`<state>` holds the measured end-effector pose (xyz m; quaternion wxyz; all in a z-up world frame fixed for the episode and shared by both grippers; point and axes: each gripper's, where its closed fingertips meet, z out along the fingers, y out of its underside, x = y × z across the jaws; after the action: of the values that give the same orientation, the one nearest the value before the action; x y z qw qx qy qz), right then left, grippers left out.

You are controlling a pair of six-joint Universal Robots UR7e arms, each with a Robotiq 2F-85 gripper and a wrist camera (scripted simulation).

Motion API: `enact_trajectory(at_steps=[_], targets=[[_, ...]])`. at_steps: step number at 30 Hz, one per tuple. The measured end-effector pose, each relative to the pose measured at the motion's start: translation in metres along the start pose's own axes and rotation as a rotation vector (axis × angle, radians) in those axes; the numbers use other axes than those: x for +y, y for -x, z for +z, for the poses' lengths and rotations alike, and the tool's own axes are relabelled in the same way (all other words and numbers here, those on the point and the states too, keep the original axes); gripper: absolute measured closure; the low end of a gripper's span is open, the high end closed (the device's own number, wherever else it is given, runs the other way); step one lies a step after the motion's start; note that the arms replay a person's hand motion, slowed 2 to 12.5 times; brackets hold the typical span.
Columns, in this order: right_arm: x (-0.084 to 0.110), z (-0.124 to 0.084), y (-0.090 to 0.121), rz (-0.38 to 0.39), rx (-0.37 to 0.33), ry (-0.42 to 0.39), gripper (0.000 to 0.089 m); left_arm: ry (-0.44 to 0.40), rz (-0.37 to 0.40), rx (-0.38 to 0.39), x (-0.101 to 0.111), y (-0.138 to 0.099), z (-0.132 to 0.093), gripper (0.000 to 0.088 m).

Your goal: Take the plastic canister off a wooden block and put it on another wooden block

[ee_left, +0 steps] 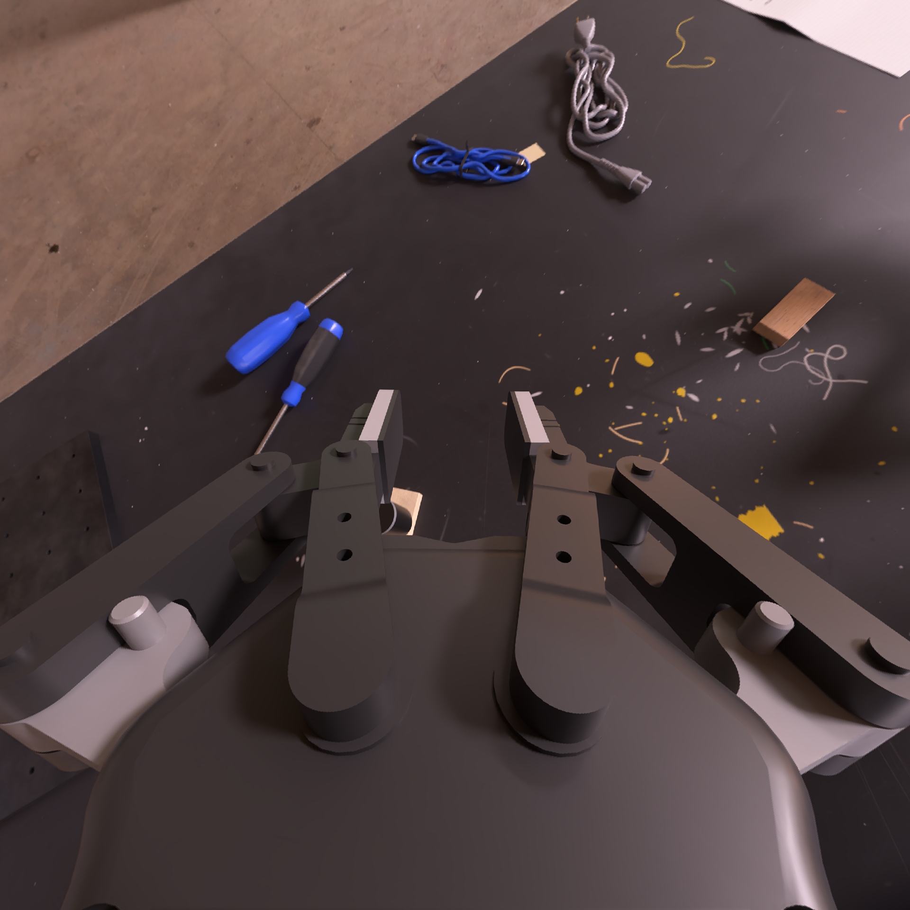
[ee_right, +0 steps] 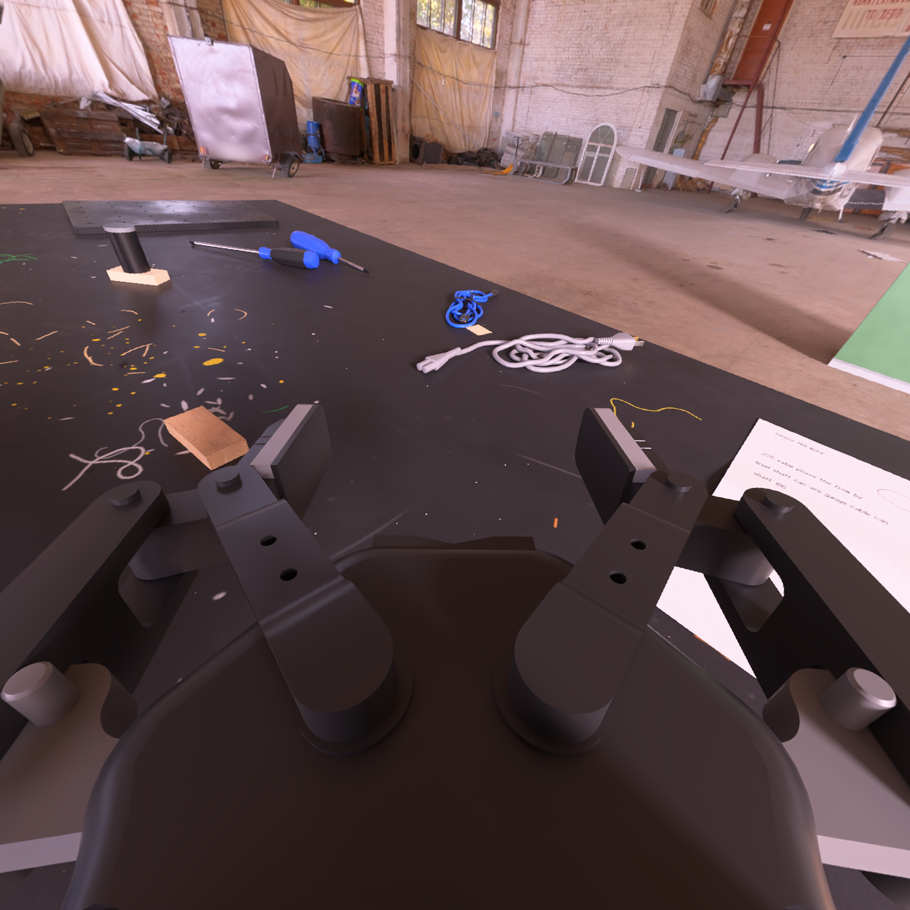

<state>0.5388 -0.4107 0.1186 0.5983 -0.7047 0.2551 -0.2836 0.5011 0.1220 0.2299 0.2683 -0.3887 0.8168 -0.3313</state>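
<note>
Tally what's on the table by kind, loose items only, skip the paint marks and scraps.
Wooden blocks: 2 (pale block, brown block)
Plastic canister: 1, standing on the pale one
Screwdrivers: 2
Cables: 2 (blue cable, grey power cord)
Paper sheet: 1
Perforated metal plate: 1
Total: 9

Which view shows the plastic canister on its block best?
The right wrist view: the dark canister stands upright and unobstructed on the pale wooden block, far left. The left wrist view shows only a sliver of it behind the left hand.
</note>
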Motion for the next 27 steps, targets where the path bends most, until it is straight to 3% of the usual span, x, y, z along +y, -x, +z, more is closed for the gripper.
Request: enact_trajectory(at_steps=[11,27], targets=[[0.001,0.0,0.0,0.002,-0.003,0.005,0.0039,-0.081,0.07,0.067,-0.047,-0.045,0.013,0.0503],[0.004,0.001,0.001,0.001,-0.014,0.018,0.0039,-0.179,0.105,0.244,-0.092,-0.117,0.048,0.0506]])
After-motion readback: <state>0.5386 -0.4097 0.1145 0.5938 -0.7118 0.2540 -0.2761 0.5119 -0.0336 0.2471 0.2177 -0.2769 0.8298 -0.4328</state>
